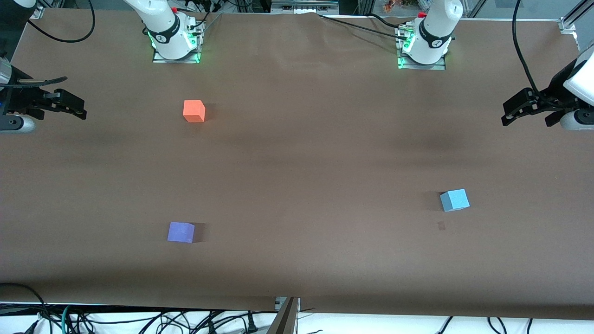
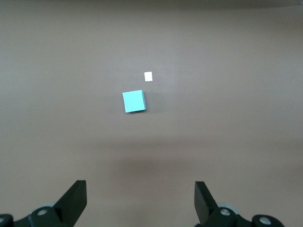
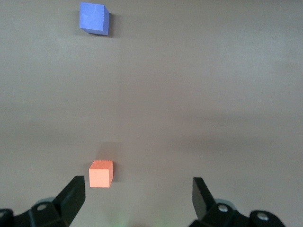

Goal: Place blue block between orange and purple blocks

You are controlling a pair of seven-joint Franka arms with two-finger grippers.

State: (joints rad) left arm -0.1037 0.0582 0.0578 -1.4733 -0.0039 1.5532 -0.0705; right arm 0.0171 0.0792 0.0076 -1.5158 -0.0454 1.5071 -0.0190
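Evidently nothing of the task is done yet: the blue block (image 1: pixel 454 200) sits alone on the bench (image 1: pixel 306 162) toward the left arm's end, well apart from the left gripper (image 1: pixel 524 111), which hangs wide and empty over that end. The orange block (image 1: pixel 194 111) and purple block (image 1: pixel 181 232) lie toward the right arm's end, where the right gripper (image 1: pixel 69 105) waits wide and empty; picking, carrying and placing all remain

Both arms (image 1: pixel 575 93) cut off at frame edges.

Brown table (image 1: pixel 297 162), small paper scrap (image 2: pixel 148 76)
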